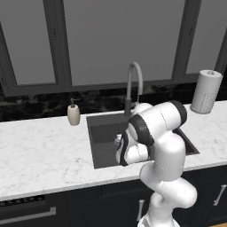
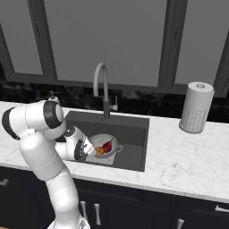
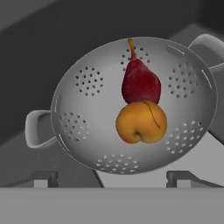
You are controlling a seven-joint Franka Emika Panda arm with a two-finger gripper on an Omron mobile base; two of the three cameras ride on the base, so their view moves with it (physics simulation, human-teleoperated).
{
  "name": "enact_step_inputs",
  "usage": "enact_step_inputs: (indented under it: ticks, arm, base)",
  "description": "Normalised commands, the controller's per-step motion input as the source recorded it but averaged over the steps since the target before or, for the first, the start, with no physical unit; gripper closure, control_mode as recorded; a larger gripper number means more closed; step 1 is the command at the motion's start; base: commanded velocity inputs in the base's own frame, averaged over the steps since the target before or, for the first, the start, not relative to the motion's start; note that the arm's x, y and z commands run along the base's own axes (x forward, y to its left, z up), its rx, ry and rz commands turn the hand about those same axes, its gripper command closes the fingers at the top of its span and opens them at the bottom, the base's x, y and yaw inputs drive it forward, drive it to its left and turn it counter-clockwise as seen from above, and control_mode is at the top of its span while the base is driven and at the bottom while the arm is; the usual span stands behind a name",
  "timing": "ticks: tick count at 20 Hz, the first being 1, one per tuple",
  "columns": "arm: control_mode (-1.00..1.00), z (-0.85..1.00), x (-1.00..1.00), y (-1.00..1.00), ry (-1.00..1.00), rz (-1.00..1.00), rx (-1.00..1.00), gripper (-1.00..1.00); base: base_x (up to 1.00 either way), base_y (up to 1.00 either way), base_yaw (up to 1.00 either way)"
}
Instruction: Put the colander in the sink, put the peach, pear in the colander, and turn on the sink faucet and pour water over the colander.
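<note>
Now the sink (image 2: 134,129) holds everything the task has gathered so far: the colander (image 3: 87,109) sits on the light grey patch of the basin floor, and inside it the pear (image 3: 140,83) and the peach (image 3: 141,122) lie touching, the pear's stem pointing away from the hand camera and the peach nearer to it.

Above the basin's back rim stands the sink faucet (image 2: 103,87), its gooseneck arching forward over the basin; no blue stream shows from its spout, so I judge the water step is what remains. A small side lever sticks out from the dark lower stem toward the paper-towel roll (image 2: 196,107).

Low in the basin, the gripper (image 3: 113,177) hangs just short of the colander's near rim, its 2 fingertips (image 3: 46,177) spread wide with nothing between them, the fruit released.

What the coming move turns on, as I read it: the faucet lever lies up and behind the colander, well apart from the gripper, so the hand must rise out of the basin and reach past the colander toward the back rim. The faucet's long axis is upright, with the lever out to 1 side of it.
</note>
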Motion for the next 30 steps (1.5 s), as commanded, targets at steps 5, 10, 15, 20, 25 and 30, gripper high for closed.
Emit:
enact_step_inputs:
  ticks: [5,10,15,20,25,30]
  arm:
    - [-1.00,0.54,0.00,0.00,0.00,0.00,0.00,-1.00]
    - [-1.00,0.72,0.00,0.00,0.00,0.00,0.00,-1.00]
    - [-1.00,0.79,0.00,-0.02,0.00,0.00,0.00,-1.00]
    - [-1.00,0.85,0.00,-0.05,0.03,0.00,0.00,-1.00]
    - [-1.00,0.91,-0.06,-0.01,0.13,0.00,0.00,-1.00]
    - [-1.00,0.80,-0.31,0.00,0.18,0.00,0.00,-1.00]
  base:
    - [0.00,0.00,0.00]
    - [0.00,0.00,0.00]
    - [0.00,0.00,0.00]
    - [0.00,0.00,0.00]
    - [0.00,0.00,0.00]
    - [0.00,0.00,0.00]
